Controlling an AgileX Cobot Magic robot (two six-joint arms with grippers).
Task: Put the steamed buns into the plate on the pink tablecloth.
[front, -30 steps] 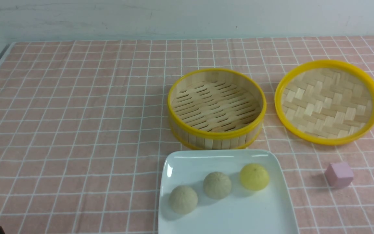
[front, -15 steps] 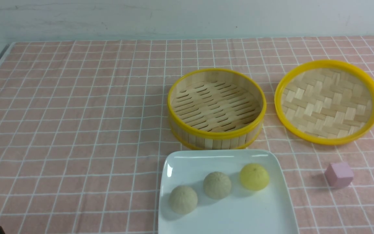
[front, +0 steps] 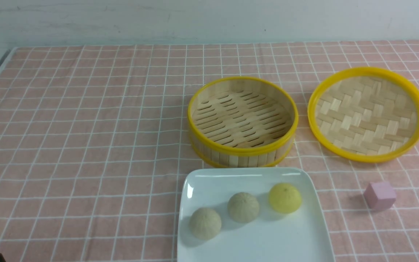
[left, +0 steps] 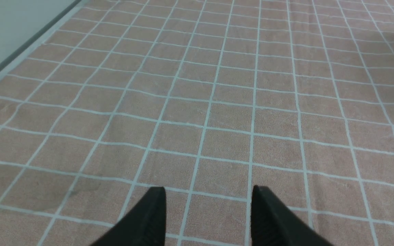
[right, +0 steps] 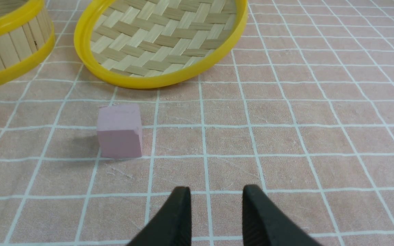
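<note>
Judge the placing finished, with all three buns in the plate and no bun left to move in sight. Start nearest, at the large glossy white rounded-square plate point(front: 267, 243), cut off by the front view's lower edge and set on the pink cloth with thin white grid lines point(front: 67, 174). Find inside it, nearest first, one beige-white pleated dome bun point(front: 205, 223), then a second beige-white pleated bun point(front: 243, 207), then the pale yellow pleated bun point(front: 284, 198), each apart from the next. Note right of the plate a small pink cube point(front: 379, 196), and farther off the round yellow-rimmed bamboo steamer point(front: 242, 120), bare inside, with the yellow-rimmed woven bamboo lid point(front: 367, 116) beside it on the right.

See the left gripper point(left: 209, 188) wide open over cloth, holding nothing. See the right gripper point(right: 217, 187) parted too, less widely, likewise holding nothing and apart from the cube. Expect only rest from here.
</note>
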